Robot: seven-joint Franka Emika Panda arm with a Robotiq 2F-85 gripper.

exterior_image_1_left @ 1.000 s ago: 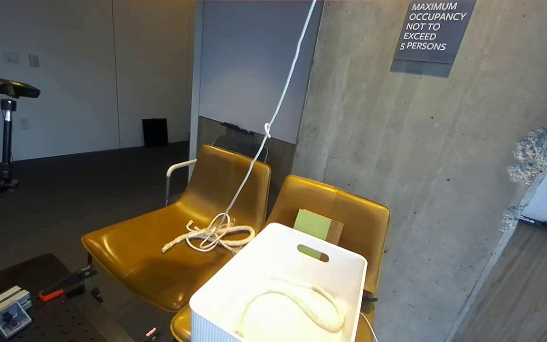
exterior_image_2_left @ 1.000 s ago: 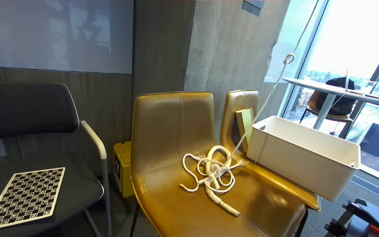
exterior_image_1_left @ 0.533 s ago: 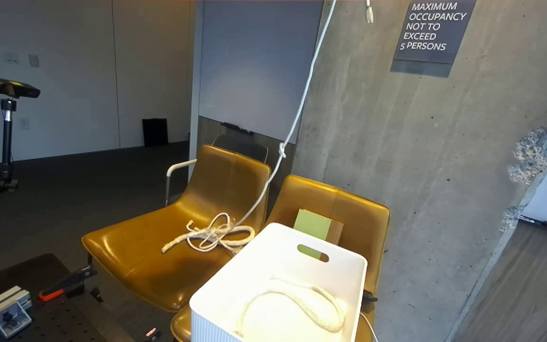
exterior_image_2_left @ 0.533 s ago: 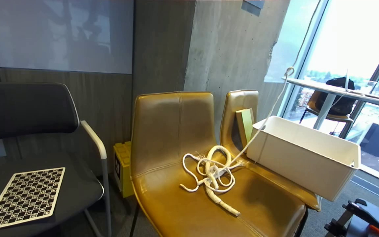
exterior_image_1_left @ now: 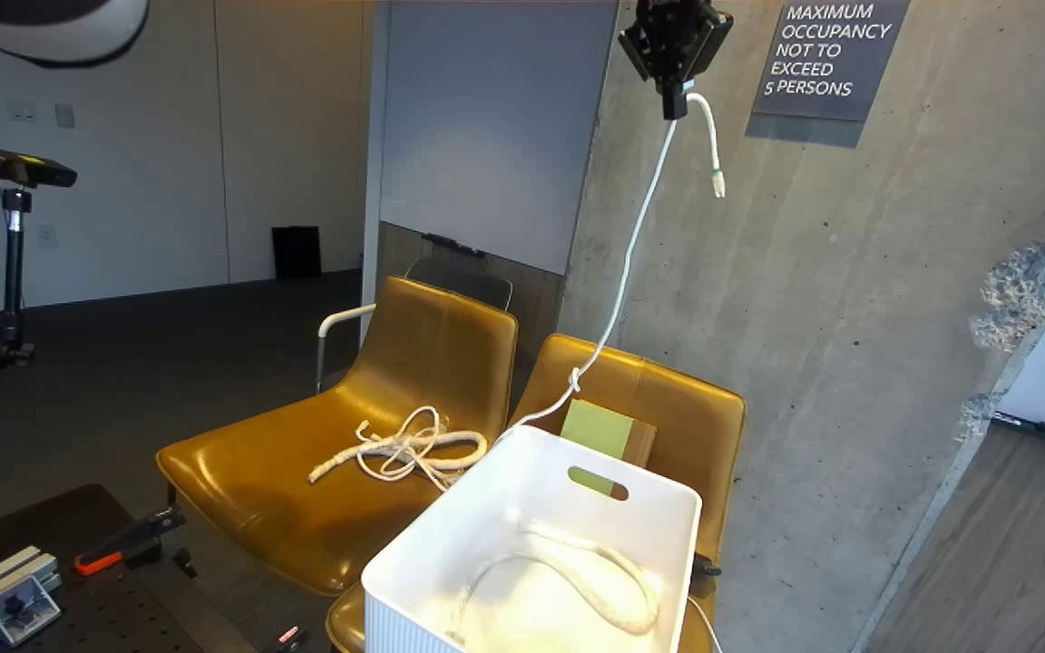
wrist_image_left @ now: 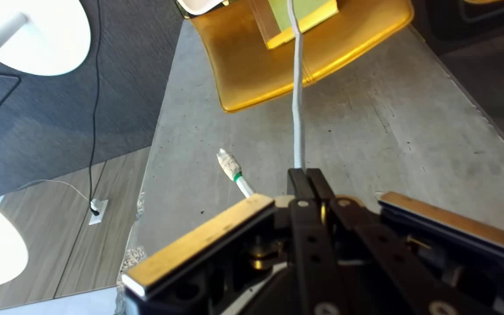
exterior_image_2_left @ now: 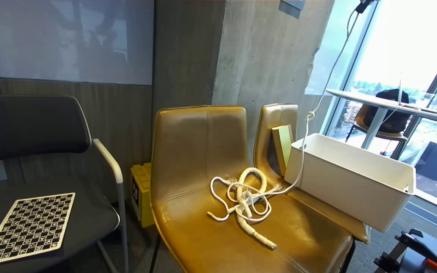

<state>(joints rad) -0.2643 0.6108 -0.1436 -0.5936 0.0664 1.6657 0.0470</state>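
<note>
Your gripper (exterior_image_1_left: pixel 674 109) has its fingers closed together on a white rope (wrist_image_left: pixel 298 70), held close to one end. Behind it in an exterior view you see the concrete wall (exterior_image_1_left: pixel 849 272), and well below it two tan chairs (exterior_image_1_left: pixel 259 462), one carrying a white bin (exterior_image_2_left: pixel 343 182), the other a tangle (exterior_image_2_left: pixel 246 196) into which the rope descends. Also below your grip are a green-faced block (exterior_image_1_left: pixel 597 428) between bin and backrest (exterior_image_1_left: pixel 699 417) and a knot (exterior_image_1_left: pixel 574 378) partway down the rope, while just beside the fingers dangles the wrapped tip (wrist_image_left: pixel 229 163), ringed in green.
</note>
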